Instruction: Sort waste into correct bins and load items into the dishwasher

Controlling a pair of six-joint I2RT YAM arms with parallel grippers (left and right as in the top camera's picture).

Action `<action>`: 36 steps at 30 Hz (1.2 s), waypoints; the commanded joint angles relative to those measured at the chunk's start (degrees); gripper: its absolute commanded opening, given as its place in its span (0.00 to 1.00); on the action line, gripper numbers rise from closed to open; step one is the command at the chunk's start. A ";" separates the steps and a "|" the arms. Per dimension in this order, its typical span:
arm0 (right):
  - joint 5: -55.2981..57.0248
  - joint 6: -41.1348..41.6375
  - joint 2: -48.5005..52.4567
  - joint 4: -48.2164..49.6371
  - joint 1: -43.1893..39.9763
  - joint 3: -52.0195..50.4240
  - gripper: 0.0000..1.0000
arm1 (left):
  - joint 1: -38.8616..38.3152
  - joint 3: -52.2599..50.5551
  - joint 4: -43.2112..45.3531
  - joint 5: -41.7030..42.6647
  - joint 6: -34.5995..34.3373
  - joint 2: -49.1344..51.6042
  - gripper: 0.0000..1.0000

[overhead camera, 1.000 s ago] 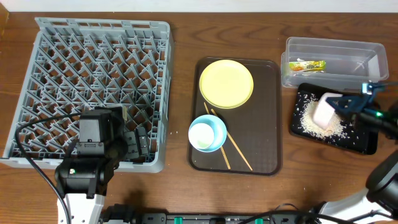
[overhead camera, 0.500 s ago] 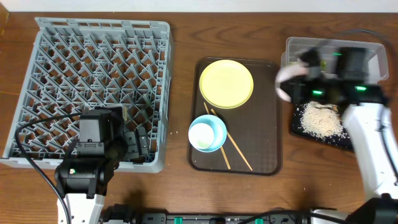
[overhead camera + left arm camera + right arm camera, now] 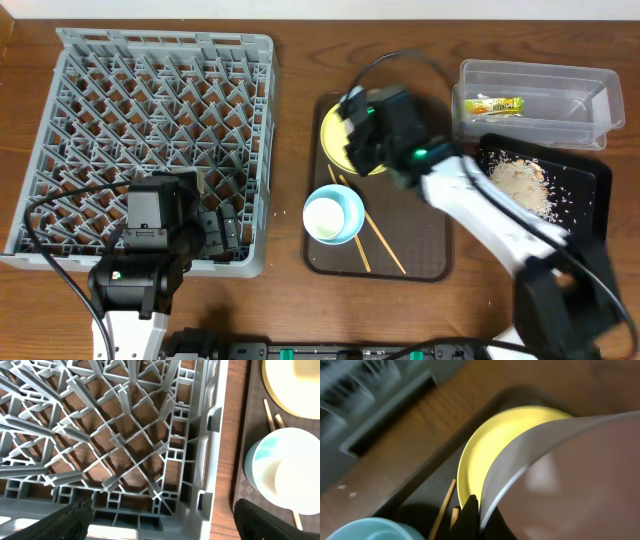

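Item 1. Large square grey plastic dish rack [image 3: 150, 140], far left of the wooden bench [image 3: 290, 60]. I see nothing loaded in it yet.

Item 2. Left gripper [image 3: 165, 522], over the rack's near right corner. Jaws are spread wide and hold nothing.

Item 3. Brown serving tray [image 3: 430, 230], centre. It carries:
- the round yellow plate [image 3: 335, 140] at the far end, partly hidden under my right arm
- the light blue cup [image 3: 345, 205], with what looks like the small white cup [image 3: 300, 480] nested inside it
- the pair of thin wooden chopsticks [image 3: 382, 247], lying aslant beside the cup

Item 4. Right gripper [image 3: 362, 122], above the plate. Jaws are closed on the rim of the small pink bowl [image 3: 560, 475], one finger outside the wall. The wrist view is blurred and I cannot make out the inner finger.
- Handling, as I judge it: light, rigid and smooth-walled, so it is apt to pivot or slip in a rim pinch.
- Best carried with a deep bite on the rim and set between the rack pegs gently.

Item 5. Clear rectangular plastic tub [image 3: 590, 95], far right. The small yellow-green printed snack wrapper [image 3: 495, 104] lies inside it.

Item 6. Flat black rectangular tray [image 3: 590, 190], just in front of the tub. It holds a heap of white rice-like crumbs [image 3: 520, 185].

Change note. Half a second ago the right arm and bowl were over the tub and black tray. Now they have swung left to the brown tray. The left arm is unmoved.
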 commanded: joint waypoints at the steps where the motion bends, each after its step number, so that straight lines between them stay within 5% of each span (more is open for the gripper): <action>1: 4.39 -0.31 4.50 1.27 0.76 0.61 0.04 | 0.28 1.31 -0.13 0.57 -0.52 -0.02 0.92; 10: 2.43 1.84 2.69 -0.24 0.96 0.83 0.29 | 0.28 1.31 -0.13 0.57 -0.52 -0.02 0.92; 17: -11.67 6.69 -6.97 -7.98 1.36 0.83 0.54 | 0.28 1.31 -0.11 0.57 -0.50 -0.02 0.92; 31: -7.85 12.79 -1.95 -22.29 8.39 -0.15 0.52 | 0.28 1.31 -0.17 0.57 -0.52 -0.02 0.92; 36: -4.37 15.63 2.64 -20.68 8.72 -0.15 0.37 | 0.28 1.31 -0.15 0.59 -0.52 -0.02 0.92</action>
